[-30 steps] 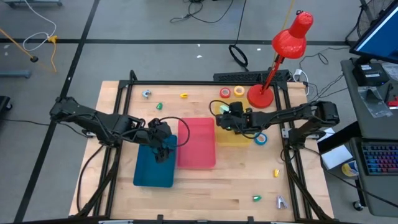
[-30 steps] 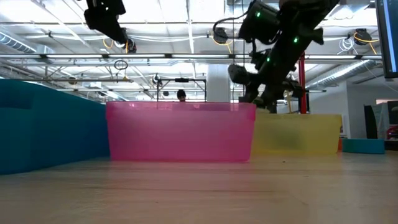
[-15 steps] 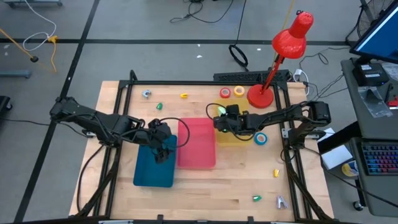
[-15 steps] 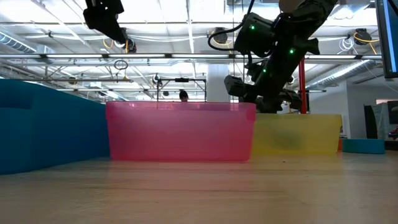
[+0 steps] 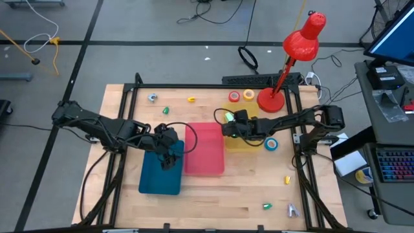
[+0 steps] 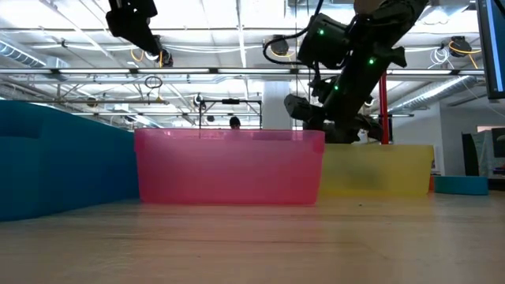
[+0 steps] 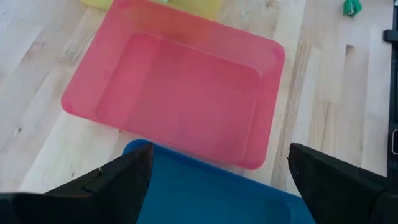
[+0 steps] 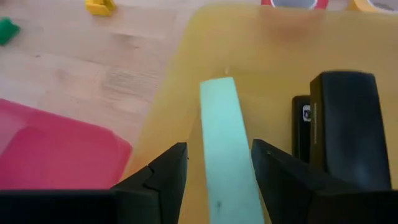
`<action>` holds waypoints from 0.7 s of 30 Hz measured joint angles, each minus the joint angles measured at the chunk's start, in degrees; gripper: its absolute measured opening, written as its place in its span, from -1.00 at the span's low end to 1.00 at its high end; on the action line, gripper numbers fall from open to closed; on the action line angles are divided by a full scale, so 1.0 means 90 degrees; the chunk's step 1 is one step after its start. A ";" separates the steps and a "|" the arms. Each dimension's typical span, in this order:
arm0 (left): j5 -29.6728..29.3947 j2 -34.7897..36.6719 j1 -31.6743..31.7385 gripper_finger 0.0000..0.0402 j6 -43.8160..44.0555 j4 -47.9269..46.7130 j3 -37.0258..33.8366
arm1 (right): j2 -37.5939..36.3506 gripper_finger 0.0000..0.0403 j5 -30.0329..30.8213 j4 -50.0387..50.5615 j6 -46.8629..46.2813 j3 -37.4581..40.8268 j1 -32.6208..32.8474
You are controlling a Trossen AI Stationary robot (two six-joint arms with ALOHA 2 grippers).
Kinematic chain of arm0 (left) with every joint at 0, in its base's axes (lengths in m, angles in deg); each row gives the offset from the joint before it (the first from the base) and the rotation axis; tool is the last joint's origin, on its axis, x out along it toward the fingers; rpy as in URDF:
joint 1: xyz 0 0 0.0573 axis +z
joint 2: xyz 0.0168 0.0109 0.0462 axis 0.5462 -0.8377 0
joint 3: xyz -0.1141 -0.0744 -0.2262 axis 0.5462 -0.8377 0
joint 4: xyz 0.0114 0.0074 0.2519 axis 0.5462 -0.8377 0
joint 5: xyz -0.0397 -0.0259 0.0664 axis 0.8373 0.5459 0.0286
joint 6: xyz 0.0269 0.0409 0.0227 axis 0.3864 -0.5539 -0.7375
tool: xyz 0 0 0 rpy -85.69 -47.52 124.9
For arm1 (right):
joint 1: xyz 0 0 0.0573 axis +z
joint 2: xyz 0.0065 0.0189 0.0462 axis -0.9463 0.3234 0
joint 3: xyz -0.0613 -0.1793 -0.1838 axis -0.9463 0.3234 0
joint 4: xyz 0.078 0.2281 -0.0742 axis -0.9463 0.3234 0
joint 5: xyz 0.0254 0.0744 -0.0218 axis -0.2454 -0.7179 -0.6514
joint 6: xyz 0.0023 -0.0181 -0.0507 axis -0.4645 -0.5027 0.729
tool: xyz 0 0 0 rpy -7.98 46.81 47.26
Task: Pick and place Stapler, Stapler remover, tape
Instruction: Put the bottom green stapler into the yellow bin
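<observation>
We see the right gripper (image 8: 214, 165) over the yellow tray (image 5: 249, 144), jaws part-open around a green stapler (image 8: 224, 149); whether gripped, we cannot tell. The left gripper (image 7: 217, 171) gapes wide, holding nothing, above the blue tray (image 5: 158, 175) at nine o'clock of the pink tray (image 5: 206, 150).

**Three trays in a row on a bench, with small items scattered round them.**

The left tray (image 5: 155, 178), middle tray (image 5: 205, 152) and right tray (image 5: 244, 144) stand side by side and touching, each set a little farther back than the one before. The left hand (image 5: 169, 155) hangs over the left tray, and the right hand (image 5: 229, 123) over the right tray. One stapler (image 8: 342, 124) lies in the right tray, with a second stapler (image 8: 227, 149) beside it at the right hand. Two tape rolls (image 5: 241, 96) sit behind the right tray, just left of the lamp base (image 5: 270, 101). Another tape roll (image 5: 272, 144) lies just right of that tray.
</observation>
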 joint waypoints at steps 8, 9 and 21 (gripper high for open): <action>0.0000 -0.0002 0.0000 0.82 -0.0015 0.0007 0.0002 | -0.1050 -0.20 0.0013 0.0047 0.0838 0.0002 0.0001; 0.0000 -0.0002 0.0000 0.82 -0.0015 0.0007 0.0002 | -0.1222 -0.21 0.0017 0.0037 0.0987 0.0002 0.0001; -0.0002 -0.0005 0.0000 0.82 0.0219 0.0010 0.0003 | -0.3155 -0.31 -0.0348 0.0721 0.2573 0.0002 0.0011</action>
